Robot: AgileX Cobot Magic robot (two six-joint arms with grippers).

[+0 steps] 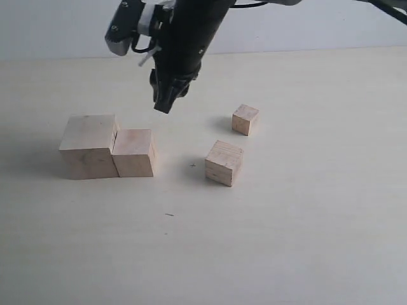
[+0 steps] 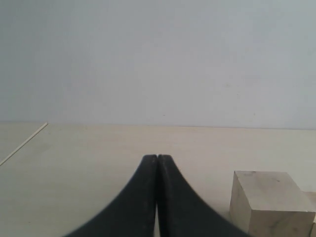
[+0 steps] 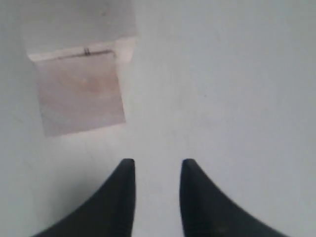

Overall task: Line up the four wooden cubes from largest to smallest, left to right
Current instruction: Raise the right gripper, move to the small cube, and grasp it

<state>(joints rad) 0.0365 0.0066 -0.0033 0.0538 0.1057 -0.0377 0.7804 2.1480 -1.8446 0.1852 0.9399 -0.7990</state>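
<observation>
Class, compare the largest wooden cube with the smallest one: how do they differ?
The largest cube is far bigger than the smallest cube. The largest cube touches a neighbouring cube; the smallest cube stands alone. Both are pale, unpainted wood resting on the table.

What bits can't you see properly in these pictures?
- Left wrist view: the large cube is cut off by the picture's edge.
- Right wrist view: washed out and blurred, so I cannot tell which cube this is.
- Exterior view: the left gripper is out of frame. The arm carrying the right gripper is cut off by the top edge.
</observation>
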